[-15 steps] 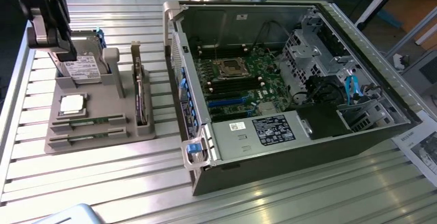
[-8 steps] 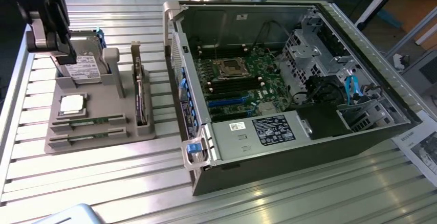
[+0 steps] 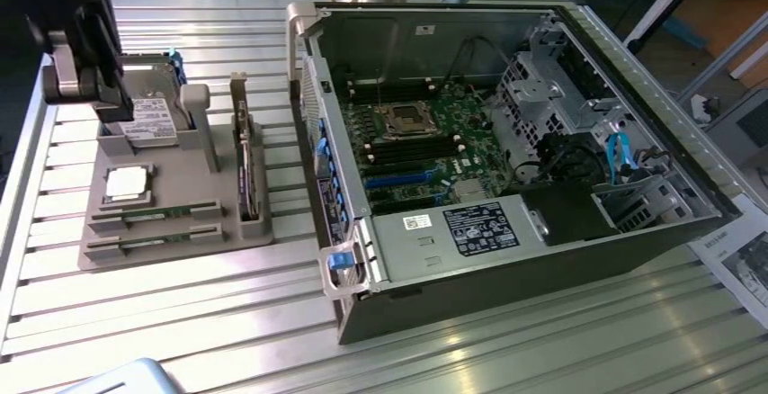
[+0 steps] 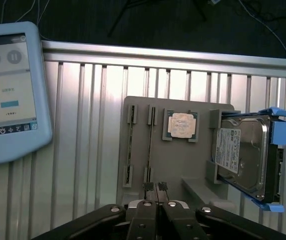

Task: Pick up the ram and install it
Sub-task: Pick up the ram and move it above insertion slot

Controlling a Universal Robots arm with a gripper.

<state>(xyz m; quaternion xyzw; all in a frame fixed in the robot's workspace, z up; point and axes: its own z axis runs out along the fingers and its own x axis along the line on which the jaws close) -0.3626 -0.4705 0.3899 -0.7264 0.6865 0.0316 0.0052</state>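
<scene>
Across the ribbed metal desk (image 3: 504,349) we are seeing a grey holder (image 3: 192,178) on the exterior view's left and an open computer case (image 3: 504,295) on its right, with the motherboard (image 3: 450,156) lying exposed inside. The ram is sitting in the holder as two green sticks, each resting on edge in its own slot: the first ram stick (image 3: 156,214) and the second ram stick (image 3: 150,243) are lying parallel, just beside each other. A square processor (image 3: 129,184), a hard drive (image 3: 150,115) and an upright expansion card (image 3: 248,178) are sharing the same holder. We are finding the hand (image 4: 155,187) hanging above the holder, apart from both sticks, its fingers pressed together and gripping nothing. A tablet (image 4: 8,90) is lying on the desk near the holder.
</scene>
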